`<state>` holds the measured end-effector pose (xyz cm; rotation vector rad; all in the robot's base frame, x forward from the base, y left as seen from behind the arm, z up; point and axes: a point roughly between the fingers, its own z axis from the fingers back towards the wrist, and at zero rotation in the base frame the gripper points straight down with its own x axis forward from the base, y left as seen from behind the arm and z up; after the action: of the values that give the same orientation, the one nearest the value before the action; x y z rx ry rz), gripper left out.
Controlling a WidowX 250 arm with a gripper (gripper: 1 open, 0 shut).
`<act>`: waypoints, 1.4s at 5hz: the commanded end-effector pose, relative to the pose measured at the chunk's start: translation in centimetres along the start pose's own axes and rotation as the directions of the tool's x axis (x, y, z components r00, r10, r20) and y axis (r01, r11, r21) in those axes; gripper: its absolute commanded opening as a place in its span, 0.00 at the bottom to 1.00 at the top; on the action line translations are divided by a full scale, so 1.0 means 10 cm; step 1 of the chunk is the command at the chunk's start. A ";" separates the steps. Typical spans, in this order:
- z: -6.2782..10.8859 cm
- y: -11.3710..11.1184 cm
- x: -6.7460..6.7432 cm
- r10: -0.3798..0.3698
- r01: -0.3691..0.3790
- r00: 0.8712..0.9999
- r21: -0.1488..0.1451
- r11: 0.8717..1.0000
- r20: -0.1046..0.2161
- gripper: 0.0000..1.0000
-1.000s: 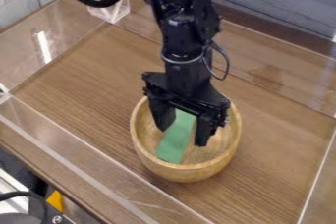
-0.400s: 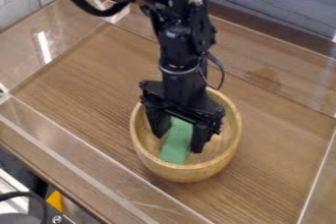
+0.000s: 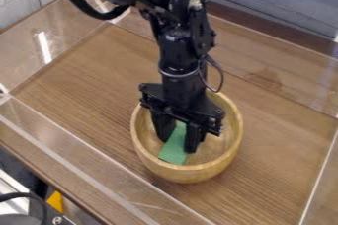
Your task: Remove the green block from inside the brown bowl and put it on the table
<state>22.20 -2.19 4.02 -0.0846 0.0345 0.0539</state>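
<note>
The brown bowl sits on the table near the front. Inside it lies the green block, with one end leaning up toward the far wall. My gripper points straight down into the bowl. Its black fingers stand on either side of the block's upper part. The jaws are still apart and narrower than before, and I cannot see whether the pads touch the block. The gripper hides the block's upper end.
Clear acrylic walls edge the table on the left and along the front. The black arm rises from the bowl toward the back left. Bare wood lies to the left and right of the bowl.
The gripper has sunk slightly deeper into the bowl and its fingers have drawn closer together around the green block. The block and the bowl have not moved.
</note>
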 end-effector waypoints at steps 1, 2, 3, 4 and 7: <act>0.11 0.02 0.04 0.006 -0.006 1.000 -0.009 1.000 0.023 0.00; 0.15 0.02 0.03 0.009 -0.009 1.000 -0.014 1.000 0.014 0.00; 0.19 0.03 0.02 0.013 -0.013 1.000 -0.018 1.000 0.003 0.00; 0.24 0.04 0.02 0.016 -0.016 1.000 -0.023 1.000 -0.008 0.00; 0.41 0.00 0.06 0.015 -0.015 1.000 -0.036 0.999 -0.022 0.00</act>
<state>21.94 -1.83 6.65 -0.1164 0.1206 0.0692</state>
